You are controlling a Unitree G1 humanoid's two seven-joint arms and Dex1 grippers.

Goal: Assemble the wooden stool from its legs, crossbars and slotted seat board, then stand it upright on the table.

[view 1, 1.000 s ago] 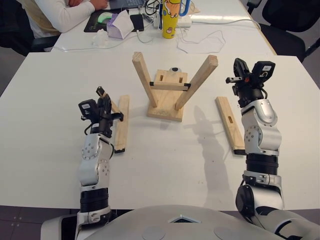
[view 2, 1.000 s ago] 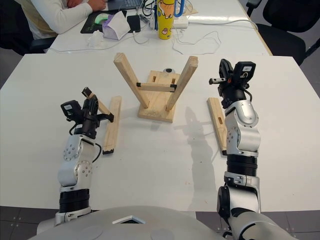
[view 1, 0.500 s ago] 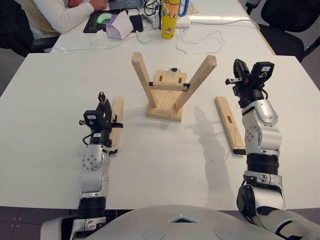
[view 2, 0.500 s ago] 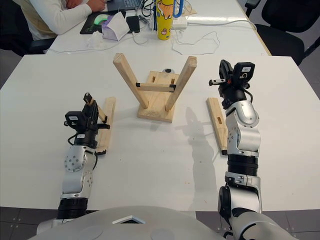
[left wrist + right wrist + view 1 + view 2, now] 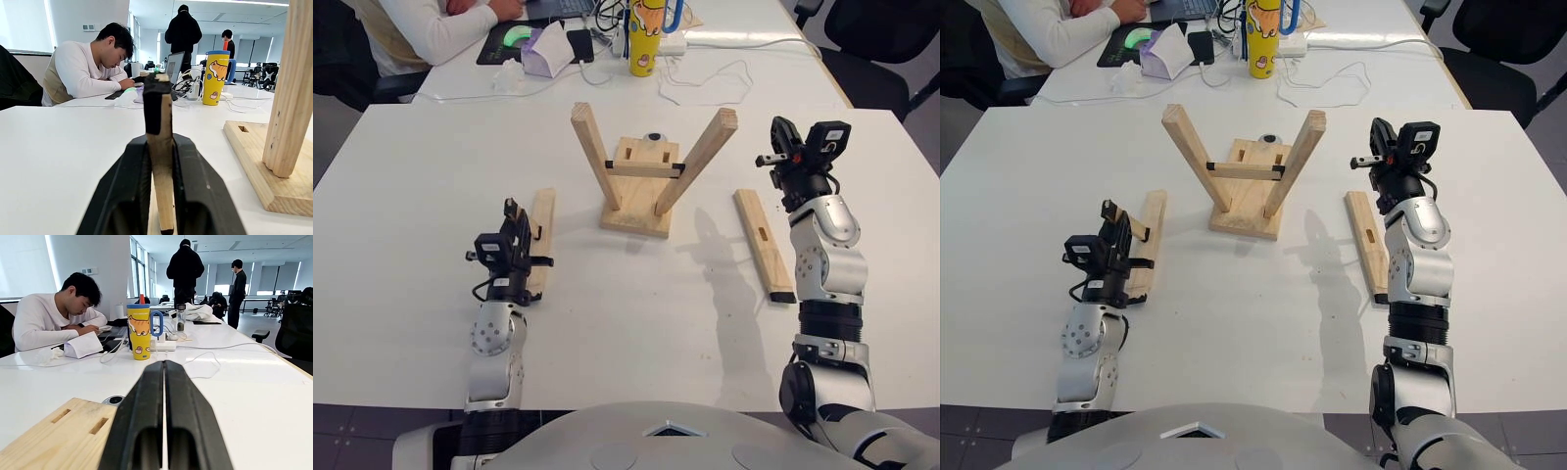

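Desk (image 5: 431,176), white, smooth-topped, carrying every part listed; entries run from the robot's left to its right.

Left gripper (image 5: 517,235), black, two-fingered, low over the desk: closed firmly on a short flat pale-wood crossbar with a black-capped tip (image 5: 160,127), which stands on edge between the fingers. Judged to be held this way so that the capped tip can be offered to a slot.

Loose pale-wood stool leg (image 5: 541,235), square-sectioned, lying flat just beside that gripper, probably the next part to receive the crossbar.

Slotted seat board (image 5: 631,217), light planed timber, rectangular, lying underside-up at the desk's middle, with two open slots at its far end. Two stout square legs — one (image 5: 597,157) and its partner (image 5: 698,162) — rise from it and splay outward. A thin fitted crossbar (image 5: 646,169) with dark ends ties them together. The stool appears about half built and inverted for access.

Second loose leg (image 5: 762,240), same timber, flat on the desk right of the board, a small slot in its upper face.

Right gripper (image 5: 781,147), raised near that leg's far end: fingers pressed together, nothing between them.
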